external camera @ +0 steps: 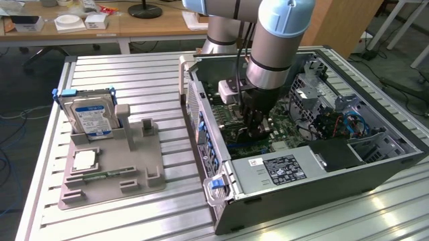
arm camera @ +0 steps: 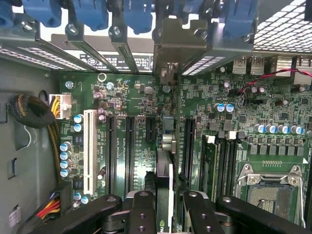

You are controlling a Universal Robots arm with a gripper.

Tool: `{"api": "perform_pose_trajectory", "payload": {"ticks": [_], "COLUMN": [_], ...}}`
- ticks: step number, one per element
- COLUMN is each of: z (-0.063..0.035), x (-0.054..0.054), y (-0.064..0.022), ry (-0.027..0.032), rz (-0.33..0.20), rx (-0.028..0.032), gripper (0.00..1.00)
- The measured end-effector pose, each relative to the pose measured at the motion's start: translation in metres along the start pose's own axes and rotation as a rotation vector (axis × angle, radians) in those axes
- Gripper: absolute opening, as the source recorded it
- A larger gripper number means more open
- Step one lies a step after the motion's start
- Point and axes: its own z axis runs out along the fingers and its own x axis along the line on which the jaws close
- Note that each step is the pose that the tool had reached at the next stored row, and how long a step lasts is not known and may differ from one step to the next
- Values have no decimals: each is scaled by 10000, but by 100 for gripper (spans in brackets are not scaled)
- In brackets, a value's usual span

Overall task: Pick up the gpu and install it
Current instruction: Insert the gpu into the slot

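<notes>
My gripper (external camera: 256,129) reaches down inside the open computer case (external camera: 395,165), low over the green motherboard (external camera: 285,138). In the wrist view the gpu (arm camera: 165,170) appears edge-on as a narrow dark strip. The gripper (arm camera: 165,202) is shut on it, with black fingers (arm camera: 141,207) on either side. The card stands upright along a black expansion slot of the motherboard (arm camera: 131,97). Its metal end bracket (arm camera: 168,53) sits at the case's rear openings, under the blue clips. Whether the card's edge is fully down in the slot is hidden.
A grey holder (external camera: 114,173) on the slatted table carries a hard drive (external camera: 90,115) with a blue-white label, a green memory stick (external camera: 100,175) and a square chip (external camera: 84,159). Inside the case are the power supply (external camera: 275,168), cable bundles (arm camera: 29,109), a white slot (arm camera: 88,151) and the processor socket (arm camera: 268,192).
</notes>
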Motion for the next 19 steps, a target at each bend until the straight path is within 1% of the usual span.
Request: {"api": "perform_pose_trajectory", "payload": {"ticks": [1, 2, 5, 6, 9, 10, 11, 12, 17, 19], "z": [-3, -3, -3, -4, -3, -3, -3, -3, -3, -4], "x": [-1, -1, 0, -5, -8, -14, -22, -25, -28, -55], "y": [0, 0, 0, 0, 0, 0, 0, 0, -1, 0], "ry": [20, 28, 37, 50, 53, 75, 110, 128, 129, 137], "rz": [0, 0, -2, 0, -2, -3, -4, -4, -6, -2], "rx": [0, 0, 0, -1, 0, -1, -2, -2, -1, -3], "gripper": [27, 27, 27, 27, 27, 27, 27, 27, 27, 27]}}
